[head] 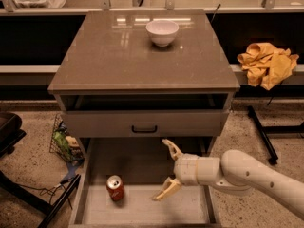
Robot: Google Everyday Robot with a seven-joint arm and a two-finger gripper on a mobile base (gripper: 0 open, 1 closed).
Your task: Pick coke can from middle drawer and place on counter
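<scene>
coke can (pixel 115 188): one, red with a silver top, was recorded standing upright on the pale floor of the middle drawer (pixel 142 209), near that drawer's left wall, with nothing holding it. middle drawer: was found pulled out toward the camera, its thin side walls exposed. gripper (pixel 160 170): was noted over the right half of the middle drawer, fingers spread wide with nothing between them, one pointing up toward the drawer's back and one angled down toward its floor; it was kept apart from the can, to the can's right. arm (pixel 247 172): white, was seen reaching in from the drawer's right side. counter (pixel 142 63): glossy slab, was logged above and behind the middle drawer, with a white bowl (pixel 162 32) on its far part. grey-fronted drawer (pixel 142 123) with black handle: was listed directly above the middle drawer's back. yellow cloth (pixel 267 63): was noted beyond the drawer's right side, higher up.
</scene>
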